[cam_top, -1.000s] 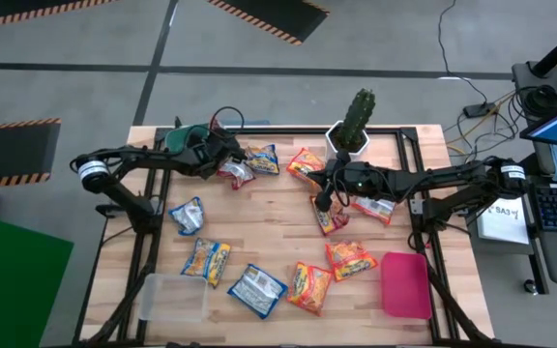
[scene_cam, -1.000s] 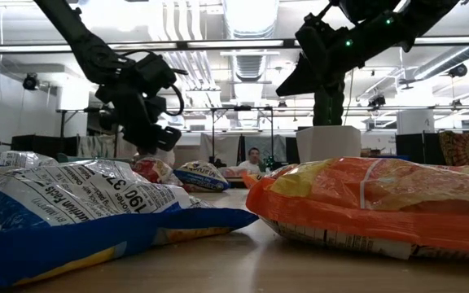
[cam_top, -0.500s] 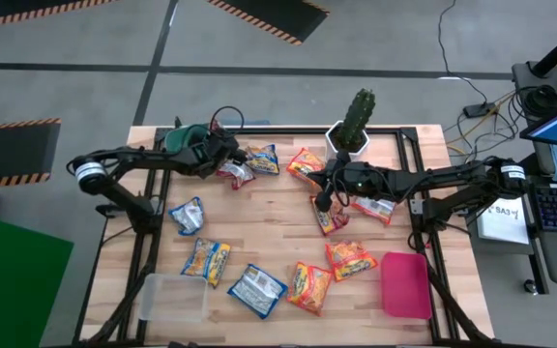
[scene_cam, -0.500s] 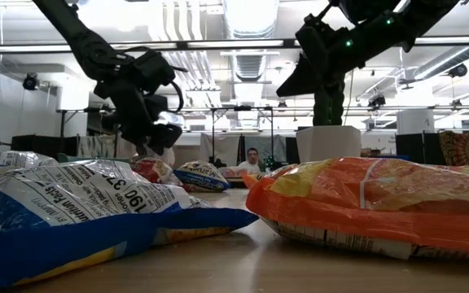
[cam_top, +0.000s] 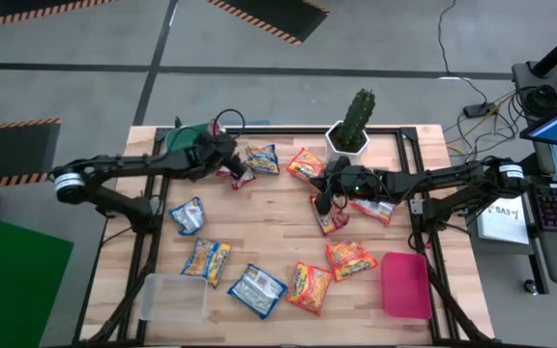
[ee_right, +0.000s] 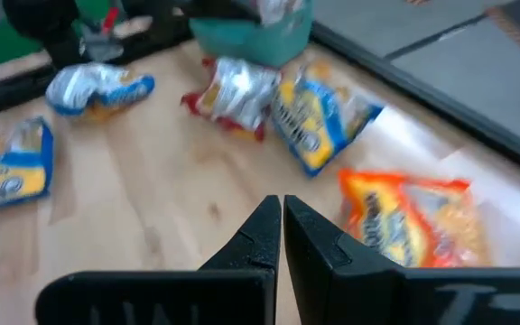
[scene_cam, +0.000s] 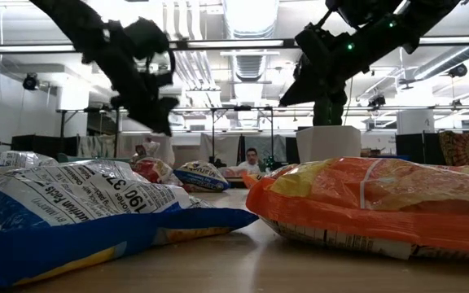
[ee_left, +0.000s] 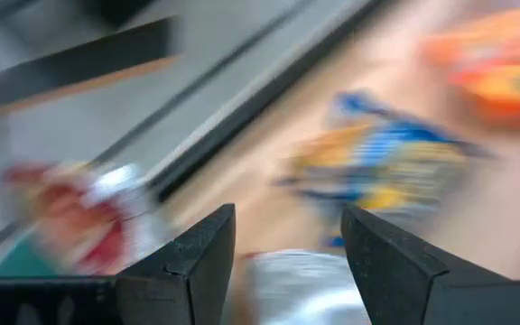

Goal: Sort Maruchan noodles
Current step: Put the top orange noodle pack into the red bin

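Maruchan noodle packets lie flat and scattered on the wooden table (cam_top: 269, 217). My left gripper (ee_left: 287, 217) hangs open, clear above a red-silver packet (cam_top: 239, 175) near the far left. A blue-yellow packet (cam_top: 262, 158) and an orange one (cam_top: 305, 162) lie beside that. My right gripper (ee_right: 283, 212) is shut and empty, raised over the middle of the table by an orange packet (cam_top: 329, 216). Another red-silver packet (cam_top: 374, 207) lies under the right arm. More packets (cam_top: 256, 290) lie toward the near edge.
A green tray (cam_top: 182, 138) stands at the far left corner behind my left gripper. A clear tray (cam_top: 172, 298) is at the near left and a pink tray (cam_top: 404, 283) at the near right. A cactus in a white pot (cam_top: 356, 124) stands at the far edge.
My left gripper has risen from just over the red-silver packet and tipped up toward level, and its arm has drawn back toward the table's left edge. The red-silver packet stays on the table where it was.
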### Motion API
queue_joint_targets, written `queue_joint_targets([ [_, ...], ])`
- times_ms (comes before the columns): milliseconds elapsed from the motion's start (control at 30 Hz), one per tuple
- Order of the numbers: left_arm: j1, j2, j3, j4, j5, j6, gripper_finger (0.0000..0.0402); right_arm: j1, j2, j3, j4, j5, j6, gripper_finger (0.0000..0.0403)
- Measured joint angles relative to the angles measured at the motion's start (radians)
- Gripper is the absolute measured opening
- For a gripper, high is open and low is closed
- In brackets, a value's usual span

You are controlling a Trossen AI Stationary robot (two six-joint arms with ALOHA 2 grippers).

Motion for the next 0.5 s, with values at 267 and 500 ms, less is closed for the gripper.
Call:
queue_joint_targets([
  [267, -0.127, -0.185, -0.027, 0.041, 0.524, 0.25, 0.0185, 0.088, 0.101, -0.001, 0.016, -0.001, 0.161, 0.0009],
  [500, -0.195, -0.319, -0.169, 0.258, 0.559, 0.261, 0.0185, 0.105, 0.129, 0.0, 0.017, -0.137, 0.354, 0.0009],
])
